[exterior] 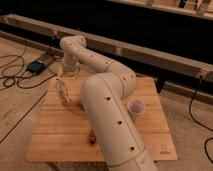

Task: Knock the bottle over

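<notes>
While the white arm is stretched from the near edge of the wooden worktop up and across to its far left corner, the pincer is seen there, pointing down just above the bottle; whether its fingers are apart or together cannot be told, since they are too small to be made out. The bottle is found near the worktop's far left corner, standing roughly upright with a slight tilt, its top at or just under the pincer; contact cannot be confirmed. A pale pinkish cup is placed upright to the right of the bottle, well apart from it, beyond the thick arm segment. A reddish-brown object is partly visible nearer the camera than the bottle, at the arm's left edge
</notes>
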### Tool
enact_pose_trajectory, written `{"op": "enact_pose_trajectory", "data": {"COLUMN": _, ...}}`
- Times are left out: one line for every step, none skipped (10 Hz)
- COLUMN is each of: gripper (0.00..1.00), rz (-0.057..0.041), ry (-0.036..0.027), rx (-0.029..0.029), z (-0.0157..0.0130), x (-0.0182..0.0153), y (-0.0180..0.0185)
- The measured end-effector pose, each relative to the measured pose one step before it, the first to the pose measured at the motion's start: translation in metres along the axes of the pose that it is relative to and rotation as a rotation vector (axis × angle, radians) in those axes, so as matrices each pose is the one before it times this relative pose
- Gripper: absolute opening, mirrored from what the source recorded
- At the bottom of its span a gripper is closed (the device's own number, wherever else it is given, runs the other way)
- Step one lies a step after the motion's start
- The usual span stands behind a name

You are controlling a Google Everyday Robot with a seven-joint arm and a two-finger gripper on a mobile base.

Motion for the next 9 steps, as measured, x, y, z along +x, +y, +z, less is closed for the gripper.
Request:
{"op": "enact_pose_trajectory", "data": {"gripper": 0.68, "rz": -0.0039, "ry": 0.00776, "rx": -0.00827, "z": 0.00301, "x": 0.00551, "y": 0.00445}}
{"op": "enact_pose_trajectory", "data": {"gripper": 0.68, "rz": 0.0027, "ry": 0.00382, "rx": -0.00358, "z": 0.00193, "x": 0.00386, "y": 0.00249}}
{"op": "enact_pose_trajectory", "data": {"gripper": 0.68, "rz": 0.00391, "ry": 0.00341, "rx": -0.00123, "z": 0.00167, "x": 0.0044, "y": 0.00241}}
{"op": "enact_pose_trajectory", "data": {"gripper": 0.68, "rz": 0.00723, "ry": 0.00266, "rx": 0.00061, "z": 0.0016, "x": 0.00605, "y": 0.00278}}
{"op": "enact_pose_trajectory", "data": {"gripper": 0.68, "rz": 0.01204, "ry": 0.00216, "rx": 0.00357, "z": 0.00252, "x": 0.00871, "y": 0.00329}}
{"op": "enact_pose_trajectory", "data": {"gripper": 0.68, "rz": 0.01104, "ry": 0.00093, "rx": 0.00184, "z": 0.00201, "x": 0.00582, "y": 0.00231}}
{"op": "enact_pose_trajectory", "data": {"gripper": 0.68, "rz": 0.01488, "ry": -0.00079, "rx": 0.00644, "z": 0.00368, "x": 0.00841, "y": 0.00206}}
{"op": "enact_pose_trajectory", "data": {"gripper": 0.68, "rz": 0.0164, "ry": -0.00519, "rx": 0.0037, "z": 0.00141, "x": 0.00701, "y": 0.00231}}
{"op": "enact_pose_trajectory", "data": {"gripper": 0.68, "rz": 0.02428, "ry": -0.0078, "rx": 0.00615, "z": 0.00285, "x": 0.01117, "y": 0.0019}}
